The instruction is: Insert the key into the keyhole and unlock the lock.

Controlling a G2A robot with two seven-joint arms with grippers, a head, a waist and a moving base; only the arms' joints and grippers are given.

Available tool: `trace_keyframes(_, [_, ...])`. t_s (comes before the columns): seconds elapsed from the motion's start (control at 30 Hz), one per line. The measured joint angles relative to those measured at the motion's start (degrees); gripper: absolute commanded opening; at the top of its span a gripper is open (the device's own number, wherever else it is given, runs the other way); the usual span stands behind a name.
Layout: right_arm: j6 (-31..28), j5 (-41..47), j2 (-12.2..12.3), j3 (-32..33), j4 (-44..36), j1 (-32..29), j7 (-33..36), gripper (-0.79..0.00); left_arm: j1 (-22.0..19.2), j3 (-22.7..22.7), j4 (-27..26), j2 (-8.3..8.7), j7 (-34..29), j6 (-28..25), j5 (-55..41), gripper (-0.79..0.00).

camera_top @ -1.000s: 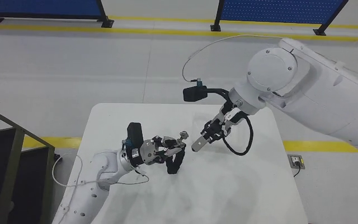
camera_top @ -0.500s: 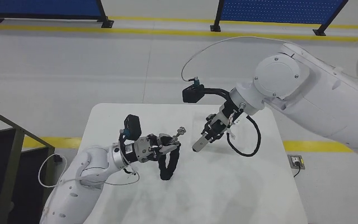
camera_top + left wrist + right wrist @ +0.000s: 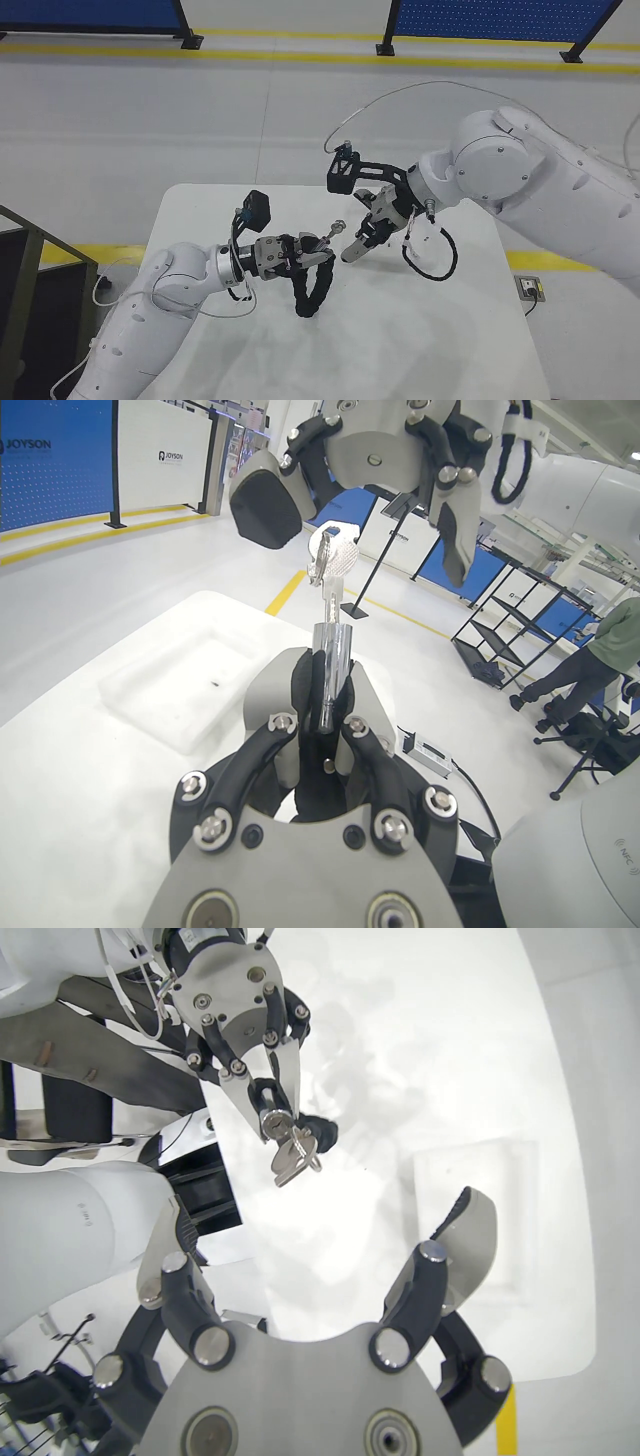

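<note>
Left claw (image 3: 327, 672) clamped on lock (image 3: 330, 655) barrel; key (image 3: 336, 560) sits in keyhole (image 3: 276, 1123), long axis pointing straight at right claw (image 3: 360, 535) (wide open, empty), head just short of its jaws. Right is nearer for the turn.

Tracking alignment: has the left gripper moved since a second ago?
Yes. The left gripper, clamping the silver cylinder lock, shifted toward the white table's far edge and the robot's right.

Short printed wordmark with a small logo on the blue panel (image 3: 30, 447), on the white board (image 3: 170, 456) next to it, and on farther boards (image 3: 399, 536) behind, probably the same mark throughout. Lettering not spelled out here.
</note>
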Motion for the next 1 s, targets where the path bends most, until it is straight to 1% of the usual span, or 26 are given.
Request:
trace_keyframes(0.2, [-6.5,-7.7,2.4,2.8,-3.6,-5.3,-9.7,0.000,-1.6,2.1,2.7,-0.69,1.6,-0.6,-0.1,-0.785])
trace_keyframes(0.3, [-9.0,-9.4,3.4,4.2,-5.3,-7.4,-11.7,0.000,-2.1,2.6,3.7,-0.93,2.4,-0.6,0.0,-0.785])
trace_keyframes(0.43, [-11.5,-9.8,4.0,5.4,-7.4,-8.8,-10.8,0.000,-2.5,3.0,4.7,-1.18,3.4,-0.4,0.1,-0.785])
trace_keyframes(0.57, [-10.8,-10.9,4.0,6.3,-8.6,-9.1,-9.4,0.000,-2.7,3.2,5.1,-1.33,3.9,-0.5,0.3,-0.785])
trace_keyframes(0.8, [-9.2,-13.1,2.6,6.0,-10.5,-8.9,-5.2,0.000,-2.7,3.4,5.3,-1.46,4.2,-0.7,0.6,-0.785])
trace_keyframes(1.0, [-8.4,-12.9,1.3,5.7,-10.3,-8.6,-2.4,0.000,-3.0,3.8,5.7,-1.59,3.9,-0.6,0.7,-0.785])
